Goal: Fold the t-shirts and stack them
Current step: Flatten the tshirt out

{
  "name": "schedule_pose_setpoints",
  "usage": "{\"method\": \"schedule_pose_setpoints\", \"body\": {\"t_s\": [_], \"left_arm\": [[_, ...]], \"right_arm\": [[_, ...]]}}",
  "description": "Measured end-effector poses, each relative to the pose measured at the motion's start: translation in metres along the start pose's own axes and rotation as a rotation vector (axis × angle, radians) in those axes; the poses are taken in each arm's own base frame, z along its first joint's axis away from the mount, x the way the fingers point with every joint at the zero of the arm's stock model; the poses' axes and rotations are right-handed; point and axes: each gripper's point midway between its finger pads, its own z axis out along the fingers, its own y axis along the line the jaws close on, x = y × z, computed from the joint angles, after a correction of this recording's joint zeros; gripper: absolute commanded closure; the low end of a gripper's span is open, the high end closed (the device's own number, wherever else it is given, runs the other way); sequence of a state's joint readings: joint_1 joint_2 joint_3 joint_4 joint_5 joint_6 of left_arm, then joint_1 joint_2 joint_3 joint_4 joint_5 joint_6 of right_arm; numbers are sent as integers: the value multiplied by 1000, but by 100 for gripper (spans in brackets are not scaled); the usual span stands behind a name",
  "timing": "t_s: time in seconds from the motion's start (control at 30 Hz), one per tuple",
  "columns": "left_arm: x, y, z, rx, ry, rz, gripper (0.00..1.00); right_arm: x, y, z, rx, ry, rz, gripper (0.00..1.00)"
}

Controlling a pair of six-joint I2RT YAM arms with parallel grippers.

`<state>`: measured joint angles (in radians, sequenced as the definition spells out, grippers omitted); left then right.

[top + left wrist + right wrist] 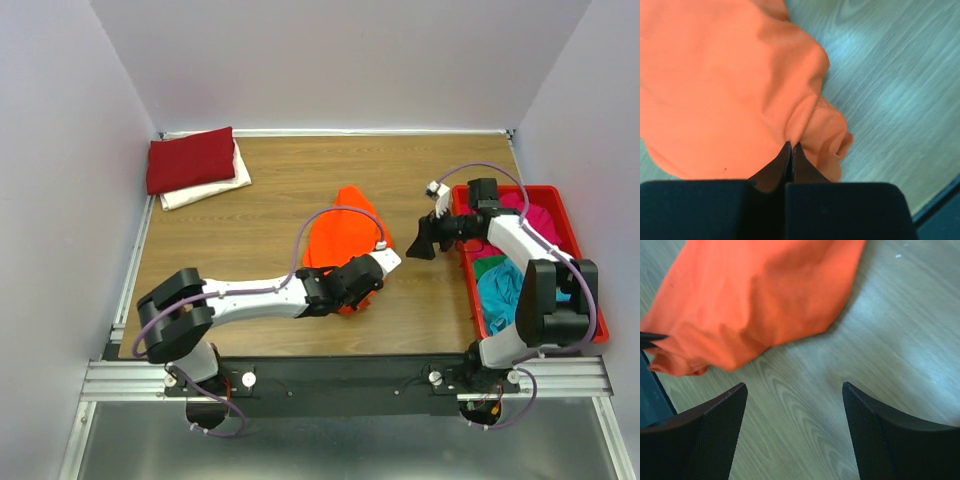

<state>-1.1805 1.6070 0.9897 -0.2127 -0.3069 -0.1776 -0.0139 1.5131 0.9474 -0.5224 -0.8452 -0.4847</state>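
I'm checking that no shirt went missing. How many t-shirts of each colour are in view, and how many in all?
orange t-shirt: 1
dark red t-shirt: 1
white t-shirt: 1
magenta t-shirt: 1
green t-shirt: 1
teal t-shirt: 1
Total: 6

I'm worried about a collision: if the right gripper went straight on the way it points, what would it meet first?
Likely the orange shirt, beside where the left gripper pinches it. The right gripper has only bare table before that; if it tilts down, wood comes first. Depth is unclear.
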Motion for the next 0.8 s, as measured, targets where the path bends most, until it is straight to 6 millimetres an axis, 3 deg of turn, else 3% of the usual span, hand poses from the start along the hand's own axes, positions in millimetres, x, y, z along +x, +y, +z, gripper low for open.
{"method": "schedule_pose_setpoints", "body": {"t_s": [0.2,0.47,0.6,0.67,0.77,0.8], "left_arm": [[-25,1,-23,28,-111,-45,100],[-11,6,-33,69,-125,-71,100],[-15,12,-42,84,-157,-100,100],[-17,15,-45,94,-178,-118,100],[-20,19,-50,107,-201,-139,100],[-23,21,-52,112,-212,-148,100]], "right_arm": [[17,20,27,-81,97,-51,21],[29,14,62,-114,214,-50,29],[29,25,82,-147,260,-60,36],[26,29,87,-157,265,-58,44],[19,28,90,-155,258,-39,63],[14,27,91,-157,251,-35,75]]}}
